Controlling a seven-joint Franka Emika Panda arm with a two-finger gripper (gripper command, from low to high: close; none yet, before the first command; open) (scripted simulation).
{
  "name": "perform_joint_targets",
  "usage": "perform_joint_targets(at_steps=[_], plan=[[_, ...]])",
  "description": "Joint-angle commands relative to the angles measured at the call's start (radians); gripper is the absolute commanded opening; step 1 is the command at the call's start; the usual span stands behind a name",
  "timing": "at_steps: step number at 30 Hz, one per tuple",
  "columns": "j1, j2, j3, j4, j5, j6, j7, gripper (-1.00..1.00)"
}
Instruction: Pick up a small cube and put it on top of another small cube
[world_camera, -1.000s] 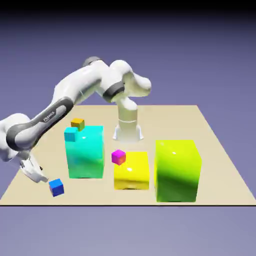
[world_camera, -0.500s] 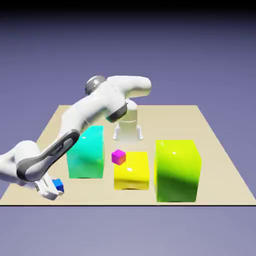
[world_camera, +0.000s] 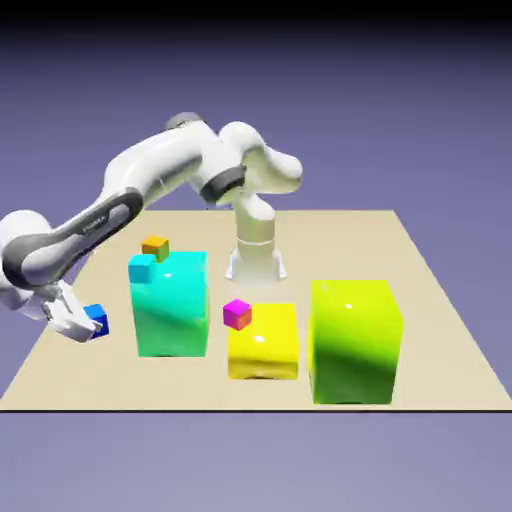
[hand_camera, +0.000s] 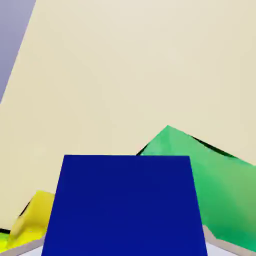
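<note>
your hand (world_camera: 82, 322) is clenched on the tiny plain deep-blue cube (world_camera: 96, 320), held off the beige worktop (world_camera: 420, 300). it looks rigid, light and smooth-faced, so keep a flat grip on opposite faces; it fills the space between your fingers.

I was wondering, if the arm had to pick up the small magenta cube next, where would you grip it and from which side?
Probably from straight above, with the fingers closing on two opposite side faces of the small magenta cube. It sits on the top of the yellow block, near the corner at the exterior view's left, so its sides stand clear while the block hinders a low approach. The gripper now holds the deep-blue cube.
</note>
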Motion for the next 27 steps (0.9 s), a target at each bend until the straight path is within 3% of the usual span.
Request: perform_joint_targets(at_steps=[1, 16, 23, 24, 27], plan=[[0.003, -0.036, 0.011, -0.023, -0.029, 0.0, 0.001, -1.0], [0.046, -0.533, 0.161, -0.345, -0.409, 0.0, 0.025, -1.0], [0.095, -0.609, 0.165, -0.584, -0.426, 0.177, 0.042, -1.0], [0.095, -0.609, 0.165, -0.584, -0.426, 0.177, 0.042, 1.0], [0.081, -0.586, 0.164, -0.512, -0.421, 0.124, 0.037, 1.0]])
